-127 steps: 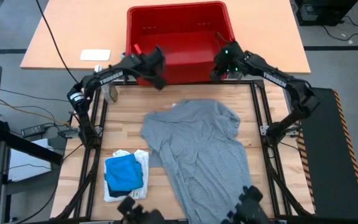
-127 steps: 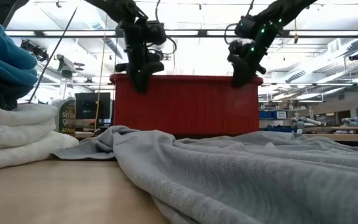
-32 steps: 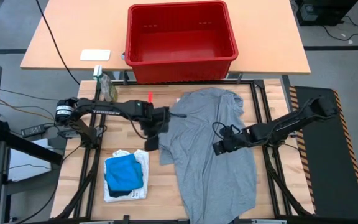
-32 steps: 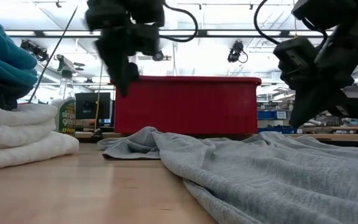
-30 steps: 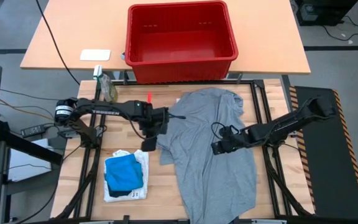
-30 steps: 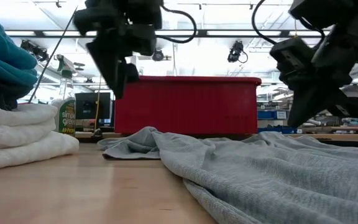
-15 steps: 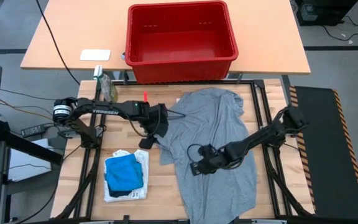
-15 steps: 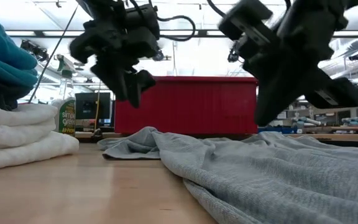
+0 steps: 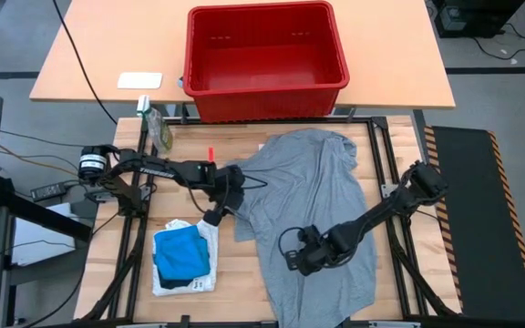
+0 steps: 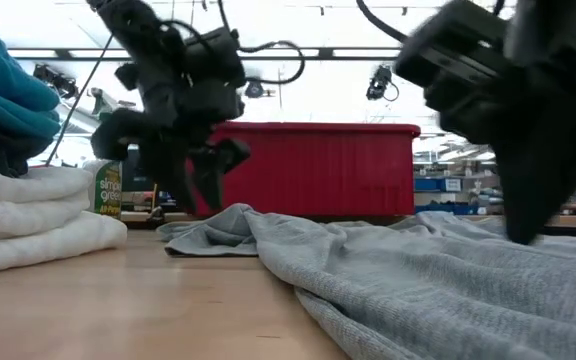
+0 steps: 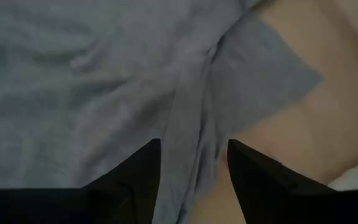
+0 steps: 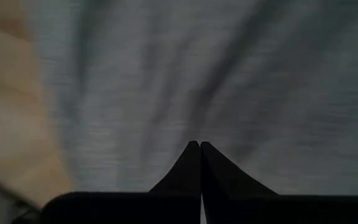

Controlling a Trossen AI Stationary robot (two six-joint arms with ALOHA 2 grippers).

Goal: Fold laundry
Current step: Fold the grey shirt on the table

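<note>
A heather grey T-shirt [image 9: 310, 210] lies spread flat on the wooden table, collar end toward the red basket. My left gripper [image 9: 213, 217] is open, pointing down just over the shirt's left sleeve [image 11: 253, 68]. Its two fingers stand on either side of a seam [image 11: 182, 134]. It shows low over the cloth in the low view [image 10: 200, 195]. My right gripper [image 9: 290, 261] is shut, low over the shirt's middle [image 12: 199, 144]. A folded bright blue garment [image 9: 182, 251] rests on folded white cloth [image 9: 210, 239] at the near left. My right gripper's shut fingertips [image 12: 194, 152] point down at the shirt's middle, near its left edge. I cannot tell whether they touch the cloth.
The red plastic basket [image 9: 267, 91] stands on the far table behind the frame. A spray bottle [image 9: 158, 129] stands at the far left corner. The folded stack [image 10: 28, 215] fills the low view's left. Bare wood [image 9: 235, 273] lies between the stack and the shirt.
My left gripper has gone down and toward the near side, ending over the shirt's left sleeve. My right gripper has swept from the basket's right end toward the near side and come down low over the cloth. The shirt has shifted a little on the table.
</note>
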